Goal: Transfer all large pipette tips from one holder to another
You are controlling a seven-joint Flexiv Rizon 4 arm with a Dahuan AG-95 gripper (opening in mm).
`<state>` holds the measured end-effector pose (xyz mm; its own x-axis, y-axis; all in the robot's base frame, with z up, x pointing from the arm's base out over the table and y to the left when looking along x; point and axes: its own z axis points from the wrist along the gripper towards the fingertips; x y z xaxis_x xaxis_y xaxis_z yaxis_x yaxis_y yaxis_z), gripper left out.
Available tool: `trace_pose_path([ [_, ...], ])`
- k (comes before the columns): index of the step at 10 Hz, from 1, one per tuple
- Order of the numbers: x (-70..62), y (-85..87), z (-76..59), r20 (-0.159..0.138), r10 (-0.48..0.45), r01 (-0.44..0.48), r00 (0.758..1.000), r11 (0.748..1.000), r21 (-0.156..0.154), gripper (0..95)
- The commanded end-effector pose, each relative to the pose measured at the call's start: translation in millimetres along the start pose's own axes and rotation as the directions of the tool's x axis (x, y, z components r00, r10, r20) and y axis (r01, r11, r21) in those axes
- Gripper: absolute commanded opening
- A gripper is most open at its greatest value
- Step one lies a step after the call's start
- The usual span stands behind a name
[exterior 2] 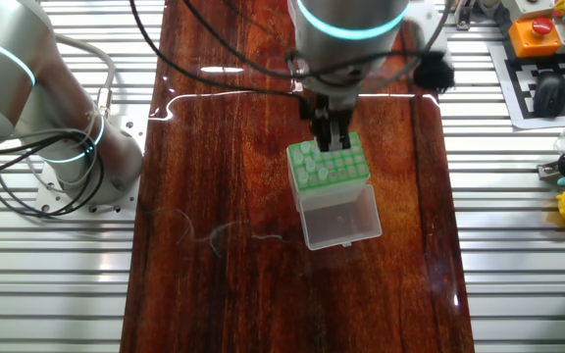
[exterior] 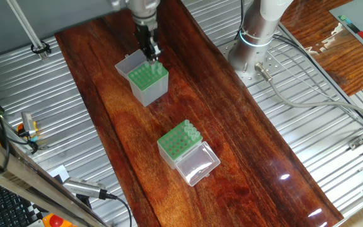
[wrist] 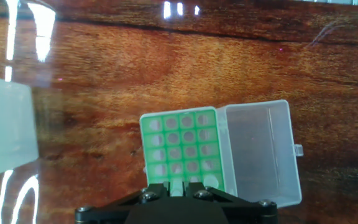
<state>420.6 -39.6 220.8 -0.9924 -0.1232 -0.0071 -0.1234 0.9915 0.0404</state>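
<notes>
Over wooden table (exterior: pixel 232 126), hand (exterior 2: pixel 332 137) with fingers (exterior 2: pixel 320 132) nearly together.

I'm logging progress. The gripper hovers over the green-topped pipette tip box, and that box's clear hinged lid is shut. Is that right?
Not quite: the clear hinged lid is open, swung out beside the green top plate. The hand view shows this most plainly. The rest stands: the gripper hovers over the green-topped pipette tip box.

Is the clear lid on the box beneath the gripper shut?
No, the clear lid lies swung open beside the green plate.
</notes>
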Motion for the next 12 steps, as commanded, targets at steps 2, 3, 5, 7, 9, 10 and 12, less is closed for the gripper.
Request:
trace_pose_path([
  [2,-5.2,0.5,-31.3,-0.013,-0.016,0.016,1.000,1.000,-0.003,0.0],
  [3,-6.2,0.9,-37.3,-0.020,-0.018,0.018,1.000,1.000,-0.004,0.0],
  [5,-9.9,3.4,-58.3,-0.040,-0.023,0.023,0.999,1.000,-0.008,0.0],
  [7,-11.9,10.0,-70.4,-0.043,-0.012,0.012,0.999,1.000,-0.005,0.0],
  [9,-12.2,9.7,-72.4,-0.042,-0.027,0.026,0.999,1.000,-0.004,0.0],
  [10,-12.2,9.7,-72.4,-0.043,-0.044,0.044,0.998,0.999,-0.005,0.0],
  [12,-12.2,9.7,-72.4,-0.037,-0.094,0.094,0.995,0.996,-0.008,0.0],
])
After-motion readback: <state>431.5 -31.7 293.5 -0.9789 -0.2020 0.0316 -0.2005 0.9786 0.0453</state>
